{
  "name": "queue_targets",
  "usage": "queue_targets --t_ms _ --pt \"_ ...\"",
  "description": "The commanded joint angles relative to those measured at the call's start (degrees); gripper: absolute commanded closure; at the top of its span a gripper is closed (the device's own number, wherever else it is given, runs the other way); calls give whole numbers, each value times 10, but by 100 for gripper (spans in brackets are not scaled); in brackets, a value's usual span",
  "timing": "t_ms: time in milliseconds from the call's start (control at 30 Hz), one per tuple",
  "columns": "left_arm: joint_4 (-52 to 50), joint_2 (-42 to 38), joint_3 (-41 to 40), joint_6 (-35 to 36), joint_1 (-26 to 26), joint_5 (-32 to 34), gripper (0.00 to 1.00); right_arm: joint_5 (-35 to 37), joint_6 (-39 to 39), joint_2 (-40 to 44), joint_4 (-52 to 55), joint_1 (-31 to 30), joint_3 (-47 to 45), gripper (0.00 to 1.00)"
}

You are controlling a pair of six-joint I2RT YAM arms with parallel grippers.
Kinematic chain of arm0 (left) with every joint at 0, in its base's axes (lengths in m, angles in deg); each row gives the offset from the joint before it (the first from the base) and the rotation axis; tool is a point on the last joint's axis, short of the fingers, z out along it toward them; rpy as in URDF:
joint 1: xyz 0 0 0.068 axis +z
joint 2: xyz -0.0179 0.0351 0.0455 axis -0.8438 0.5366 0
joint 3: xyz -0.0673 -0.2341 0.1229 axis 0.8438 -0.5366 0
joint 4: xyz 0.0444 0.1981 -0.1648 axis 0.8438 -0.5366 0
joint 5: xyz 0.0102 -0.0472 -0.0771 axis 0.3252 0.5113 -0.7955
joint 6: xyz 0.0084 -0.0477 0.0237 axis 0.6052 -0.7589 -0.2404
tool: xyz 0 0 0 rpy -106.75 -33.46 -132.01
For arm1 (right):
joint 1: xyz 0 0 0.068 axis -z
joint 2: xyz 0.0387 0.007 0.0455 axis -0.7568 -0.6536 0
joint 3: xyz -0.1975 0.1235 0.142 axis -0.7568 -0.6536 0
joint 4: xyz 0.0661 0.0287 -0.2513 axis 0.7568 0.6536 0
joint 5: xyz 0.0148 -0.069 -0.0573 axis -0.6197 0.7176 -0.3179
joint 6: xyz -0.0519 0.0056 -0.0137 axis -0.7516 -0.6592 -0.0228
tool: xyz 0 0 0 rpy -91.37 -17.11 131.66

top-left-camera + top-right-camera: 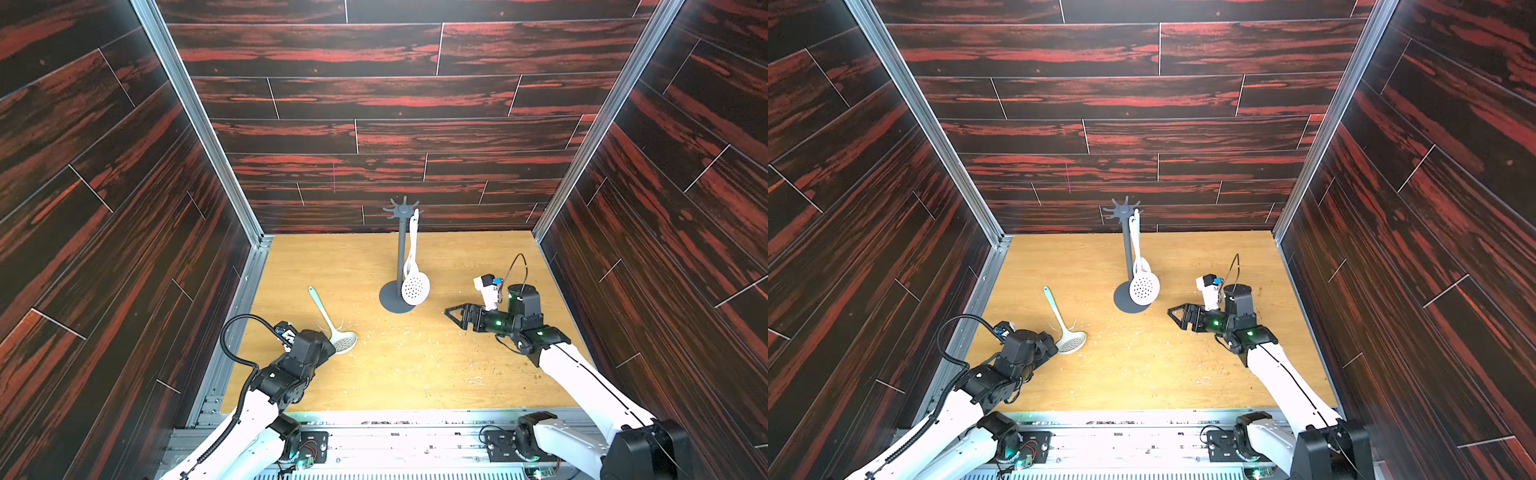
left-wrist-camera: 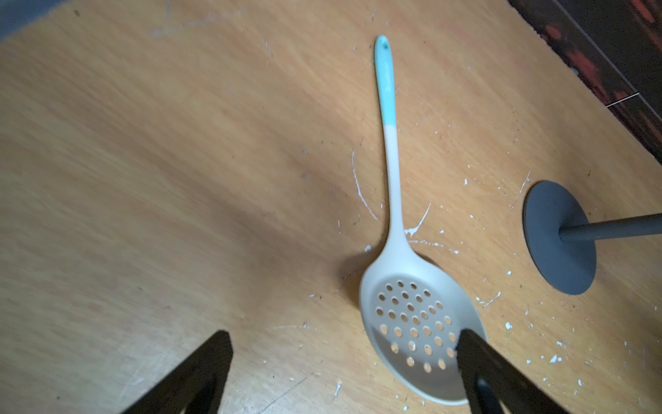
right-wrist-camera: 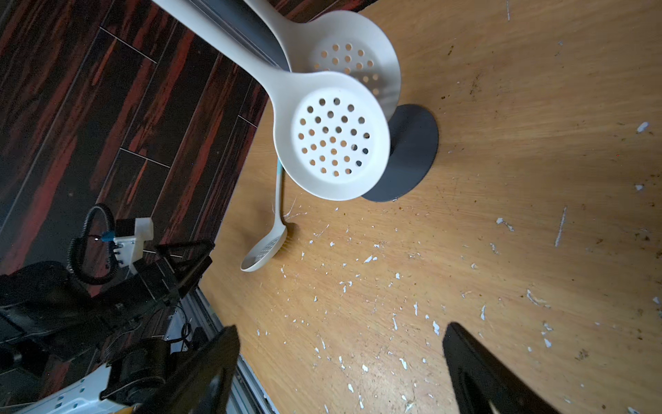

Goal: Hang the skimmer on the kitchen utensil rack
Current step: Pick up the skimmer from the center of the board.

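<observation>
Skimmer (image 2: 395, 215) w/ a blue tip lies flat on the worktop (image 1: 415, 365), not on the rack (image 1: 401, 245) yet. L hand (image 2: 344, 335) is spread wide w/ nothing in it, right by the holey scoop end. One finger (image 2: 474, 353) covers the scoop's rim in the wrist view; can't tell if it touches. Rack stands upright about mid-worktop, w/ 2 white skimmers (image 3: 333, 139) hanging from its top hooks. R hand (image 1: 455, 318) is spread wide & empty, near the rack's round foot.
</observation>
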Motion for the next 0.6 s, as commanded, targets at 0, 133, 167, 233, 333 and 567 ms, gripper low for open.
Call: queue_targets --t_ms 0,133,167,233,333,567 --pt "23 8 -20 -36 7 -31 0 -7 3 -3 -11 2 -2 8" --pt "85 43 -37 -56 23 -87 0 -9 0 -7 -8 2 -2 8" --pt "101 51 -41 -59 28 -101 0 -8 0 -7 -8 2 -2 8" --pt "124 64 -45 -63 37 -120 2 -8 -1 -7 -8 2 -3 8" --pt "158 79 -54 -69 48 -138 7 -8 1 -7 -11 2 -6 8" --pt "198 119 -52 -73 52 -146 26 -13 4 -14 -22 2 -9 8"
